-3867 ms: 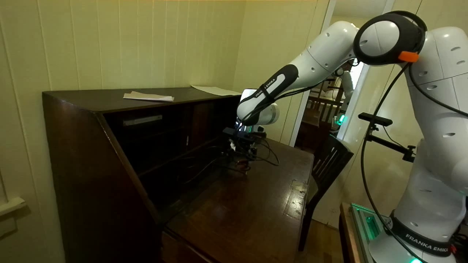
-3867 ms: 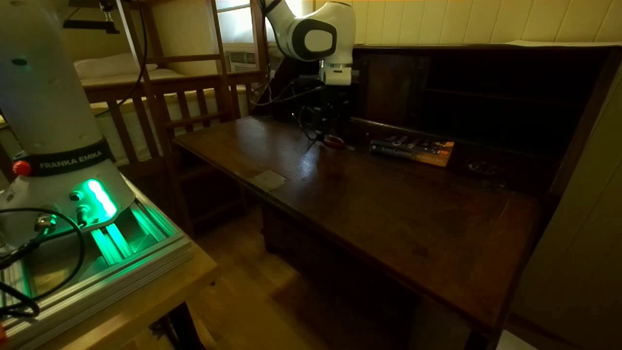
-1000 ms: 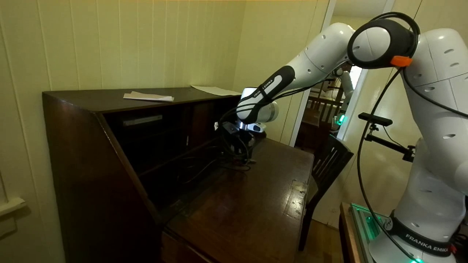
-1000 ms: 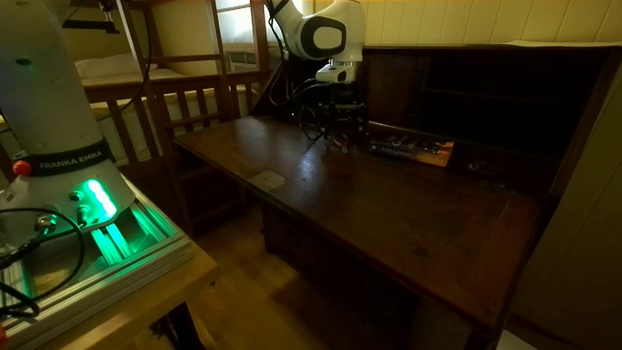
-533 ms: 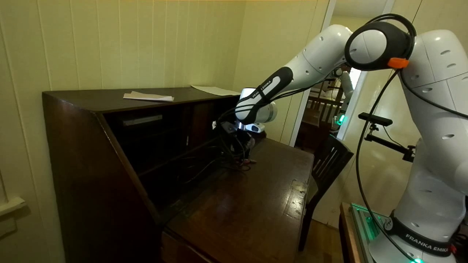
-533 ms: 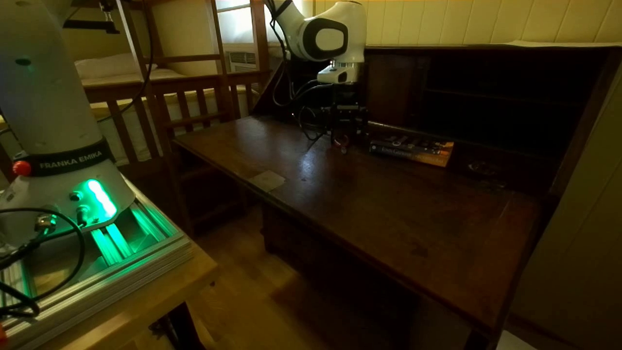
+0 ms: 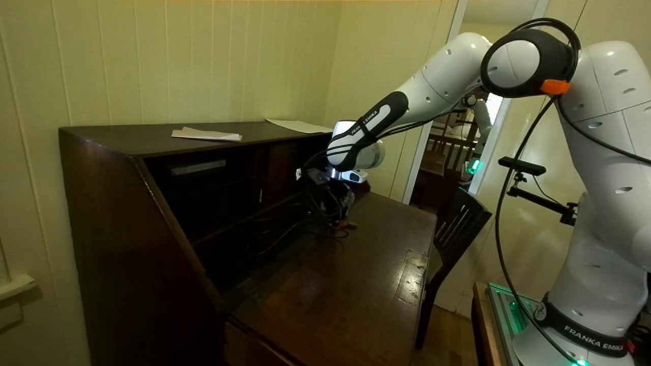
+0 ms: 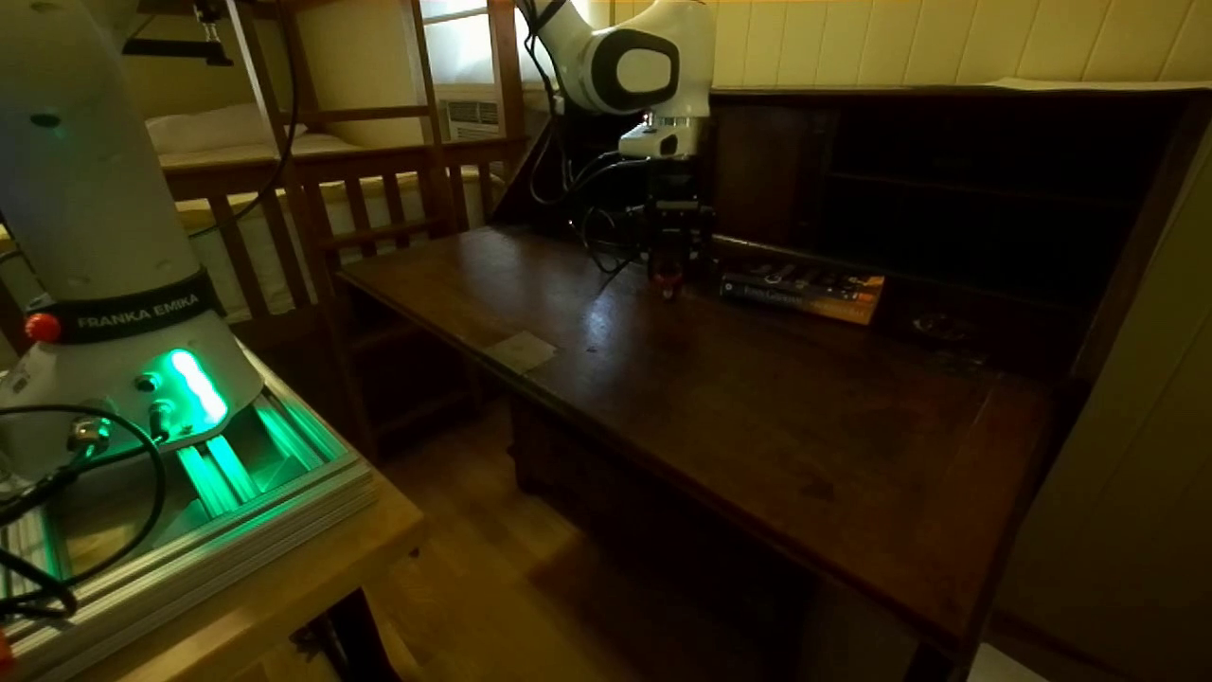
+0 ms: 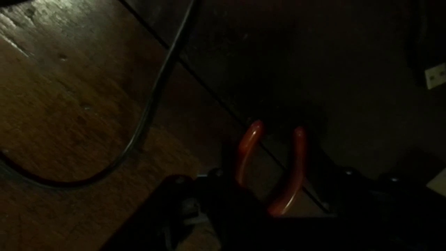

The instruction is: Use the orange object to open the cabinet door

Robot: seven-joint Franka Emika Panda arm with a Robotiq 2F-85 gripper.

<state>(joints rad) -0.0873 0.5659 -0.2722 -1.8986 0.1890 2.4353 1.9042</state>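
Observation:
The orange object, a pair of pliers with red-orange handles [image 9: 297, 167], lies low over the desk in the wrist view. My gripper [image 9: 271, 153] has its dark fingers pressed in on the outer sides of both handles. The pliers' head is hidden under the gripper body. In an exterior view the orange object [image 8: 668, 283] shows as a small red patch below the gripper [image 8: 668, 267], at desk level; whether it touches the wood I cannot tell. The cabinet door [image 7: 278, 175] is a brown panel in the desk's hutch, standing closed behind the gripper.
A thick book [image 8: 802, 294] lies near the hutch, beside the gripper. A loose black cable [image 9: 153, 101] loops across the wrist view, and a USB plug [image 9: 435, 76] shows at its edge. Papers [image 7: 206, 134] rest on the hutch top. A chair [image 7: 460, 223] stands by the desk.
Over the last second my gripper has closed in on the pliers' handles, and the pliers have turned slightly. Earlier the arm shifted toward the book and the wrist rotated.

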